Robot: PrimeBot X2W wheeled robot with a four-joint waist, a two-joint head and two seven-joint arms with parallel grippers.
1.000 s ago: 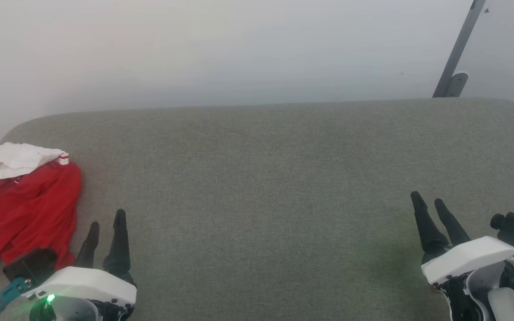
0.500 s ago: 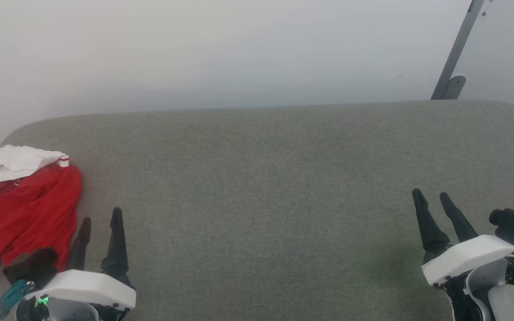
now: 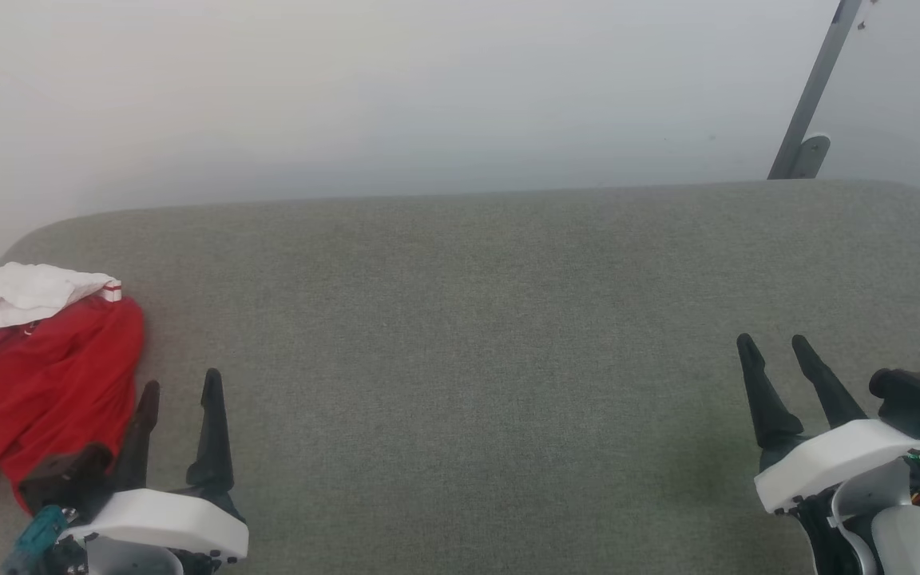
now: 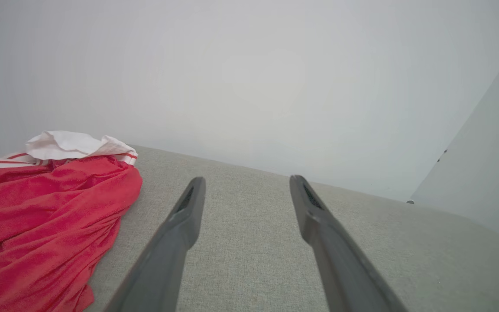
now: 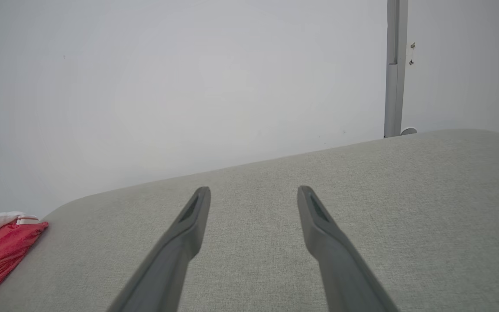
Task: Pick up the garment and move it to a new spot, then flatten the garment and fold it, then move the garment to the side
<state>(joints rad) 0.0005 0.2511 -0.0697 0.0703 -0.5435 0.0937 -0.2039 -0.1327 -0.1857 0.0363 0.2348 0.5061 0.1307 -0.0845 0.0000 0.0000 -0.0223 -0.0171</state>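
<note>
Slightly higher the left tool (image 3: 180, 378) is sitting now, compared with one second ago. Its two fingers are standing wide apart and are grasping nothing; the left one is just beside the red edge, and in the left wrist view it is not touching it. The right tool (image 3: 771, 339) is hovering over the right side of the grey surface (image 3: 460, 359), also released and empty, well apart from the garment. The garment is lying crumpled at the left end of the surface, its white part showing toward the wall (image 3: 348, 96). A grey pole (image 3: 811, 88) is leaning behind the far right corner.
</note>
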